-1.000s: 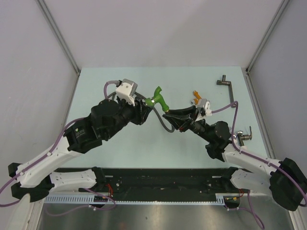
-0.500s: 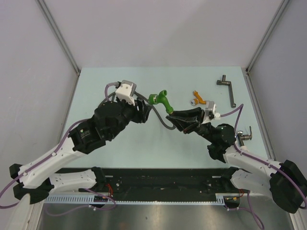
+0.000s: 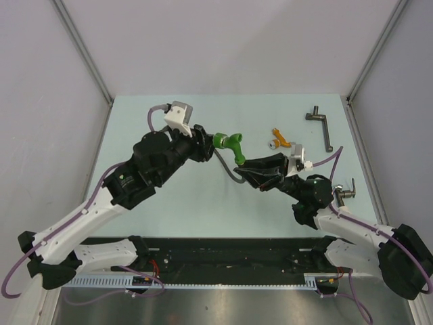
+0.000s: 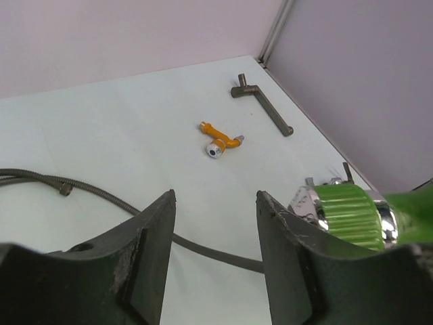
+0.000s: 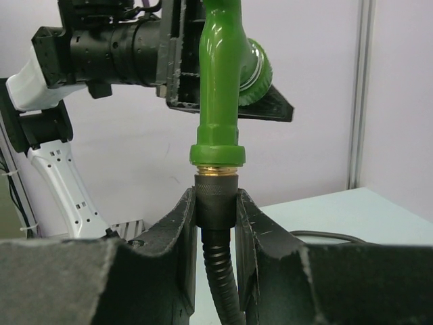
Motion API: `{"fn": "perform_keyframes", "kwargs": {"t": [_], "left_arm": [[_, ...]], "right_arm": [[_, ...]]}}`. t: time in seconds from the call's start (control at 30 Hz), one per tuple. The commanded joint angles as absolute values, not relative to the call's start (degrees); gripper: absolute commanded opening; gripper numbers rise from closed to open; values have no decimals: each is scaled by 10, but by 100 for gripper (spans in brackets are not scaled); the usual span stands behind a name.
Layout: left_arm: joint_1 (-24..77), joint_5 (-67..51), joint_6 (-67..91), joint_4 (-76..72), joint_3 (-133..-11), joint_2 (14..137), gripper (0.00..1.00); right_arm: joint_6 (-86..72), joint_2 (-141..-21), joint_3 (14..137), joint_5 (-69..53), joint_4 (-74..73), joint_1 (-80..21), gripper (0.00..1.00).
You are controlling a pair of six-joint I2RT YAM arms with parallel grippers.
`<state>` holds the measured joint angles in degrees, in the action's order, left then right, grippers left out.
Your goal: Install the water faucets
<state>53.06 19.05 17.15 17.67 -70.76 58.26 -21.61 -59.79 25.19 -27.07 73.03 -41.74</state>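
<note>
The green faucet [image 3: 229, 142] stands up off the table, joined to the black nut [image 5: 216, 196] at the end of the black hose [image 3: 226, 172]. My right gripper [image 3: 241, 166] is shut on that nut [image 5: 215, 193], with the faucet [image 5: 220, 88] rising straight above it. My left gripper [image 3: 210, 143] is open [image 4: 215, 194], nothing between its fingers. The faucet's green ribbed end [image 4: 345, 217] lies just outside its right finger. The orange faucet [image 3: 279, 140] lies loose on the table, also seen in the left wrist view [image 4: 218, 141].
A grey L-shaped metal bar [image 3: 325, 128] lies at the far right, also in the left wrist view [image 4: 260, 112]. A small metal fitting [image 3: 344, 193] sits by the right wall. Grey walls close in both sides and the back. A black rail [image 3: 223, 261] runs along the near edge.
The left arm has moved slightly toward the far side. The green faucet has turned, its ribbed end pointing left. The right gripper has risen slightly with the hose end.
</note>
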Motion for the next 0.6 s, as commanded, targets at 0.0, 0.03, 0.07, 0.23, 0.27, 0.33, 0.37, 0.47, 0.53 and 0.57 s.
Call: {"fn": "perform_keyframes", "kwargs": {"t": [0.0, 0.03, 0.07, 0.23, 0.27, 0.33, 0.37, 0.47, 0.53, 0.57], "left_arm": [[519, 133, 185, 135, -744, 614, 56], [517, 130, 185, 132, -748, 625, 56], [514, 127, 188, 130, -748, 628, 56], [487, 66, 203, 102, -750, 649, 57], [485, 58, 204, 99, -751, 652, 57], [479, 27, 204, 97, -762, 666, 58], [476, 17, 204, 98, -767, 671, 59], [475, -20, 207, 102, -783, 693, 59], [474, -39, 205, 99, -792, 705, 60], [473, -64, 203, 98, -795, 707, 61]], "right_arm": [[-229, -607, 264, -296, 796, -415, 0], [-230, -608, 265, -302, 801, -415, 0], [-231, -611, 265, -307, 804, -415, 0], [-238, -620, 272, -331, 812, -415, 0], [-240, -623, 273, -333, 815, -415, 0], [-245, -631, 276, -343, 820, -414, 0], [-247, -634, 278, -345, 823, -415, 0], [-255, -645, 282, -352, 833, -415, 0], [-257, -651, 284, -356, 833, -415, 0], [-257, -652, 285, -358, 834, -414, 0]]}}
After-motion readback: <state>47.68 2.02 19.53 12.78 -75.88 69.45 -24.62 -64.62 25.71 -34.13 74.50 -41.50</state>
